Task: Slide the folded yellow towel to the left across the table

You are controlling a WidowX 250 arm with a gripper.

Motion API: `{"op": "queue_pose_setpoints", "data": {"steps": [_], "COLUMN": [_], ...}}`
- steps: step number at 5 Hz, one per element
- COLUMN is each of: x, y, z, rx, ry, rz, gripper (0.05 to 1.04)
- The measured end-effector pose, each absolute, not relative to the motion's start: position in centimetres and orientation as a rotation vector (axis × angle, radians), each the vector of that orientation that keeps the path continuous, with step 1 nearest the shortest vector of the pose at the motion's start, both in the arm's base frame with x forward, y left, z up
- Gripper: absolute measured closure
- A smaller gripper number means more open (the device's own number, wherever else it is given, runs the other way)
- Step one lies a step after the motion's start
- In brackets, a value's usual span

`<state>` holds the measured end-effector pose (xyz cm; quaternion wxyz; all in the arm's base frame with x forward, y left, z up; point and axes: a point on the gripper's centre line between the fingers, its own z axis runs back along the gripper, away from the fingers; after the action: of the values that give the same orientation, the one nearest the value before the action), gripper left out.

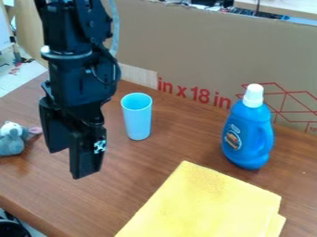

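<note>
The black gripper [69, 162] hangs over the left part of the brown table, its fingers apart with nothing between them. Close by on its right, a light blue cup [137, 118] stands upright. To its left sits a grey plush toy [11, 139] with a pink part, cut off by the view's edge. A blue bottle [248, 132] with a white cap stands upright at the right. A folded yellow cloth [207, 201] lies flat at the front, to the right of the gripper.
A cardboard panel [186, 51] with red print stands along the back of the wooden table [123, 185]. The table's front edge runs through the lower left, with a dark round object [12, 229] below it.
</note>
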<state>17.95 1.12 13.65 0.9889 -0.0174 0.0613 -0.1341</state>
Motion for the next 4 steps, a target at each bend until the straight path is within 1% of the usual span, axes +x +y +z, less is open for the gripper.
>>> {"op": "queue_pose_setpoints", "data": {"steps": [1,2,3,4], "x": [17.8,19.8,20.5,20.8], "y": [1.1,-1.9,-6.0,-9.4], "z": [13.2,12.0,10.4,9.4], "rx": [-0.039,-0.053,-0.087,-0.139], "ry": [0.141,0.071,0.038,-0.011], "rz": [-0.267,-0.338,-0.315,-0.354], "gripper": [0.083,0.083,0.083,0.083]}}
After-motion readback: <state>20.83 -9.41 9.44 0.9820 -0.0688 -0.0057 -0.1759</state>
